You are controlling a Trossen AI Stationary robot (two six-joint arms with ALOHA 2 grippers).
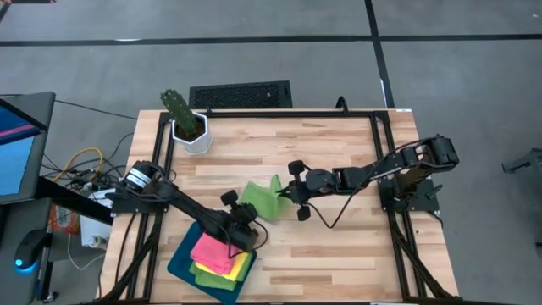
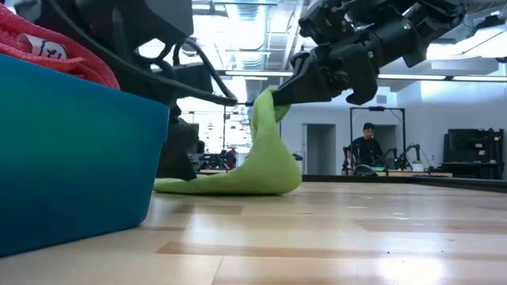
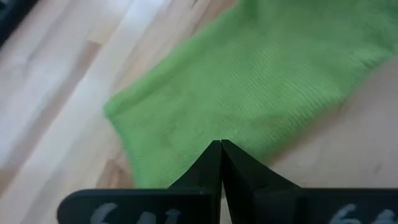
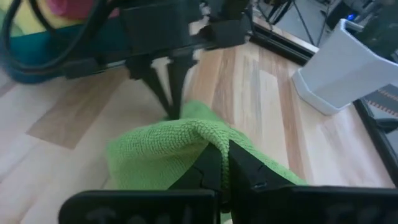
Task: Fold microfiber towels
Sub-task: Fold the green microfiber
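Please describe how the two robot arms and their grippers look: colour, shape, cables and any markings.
Both arms are dark, nearly black, built of slim jointed links. The left arm has a silver round cap near its base. A thin black cable loops under the right arm. The left gripper and right gripper have tapered black fingers on a crossbar with pale, blurred markings.

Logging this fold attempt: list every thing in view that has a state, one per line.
Green towel: on the table, one edge lifted.
Right hand: shut on green towel, holding its edge up.
Left hand: shut, tips down on the green towel, pinning it.
Pink towel: folded, top of the stack.
Yellow towel: folded, under the pink one.
Teal tray: holds the stack.
Potted cactus: upright.
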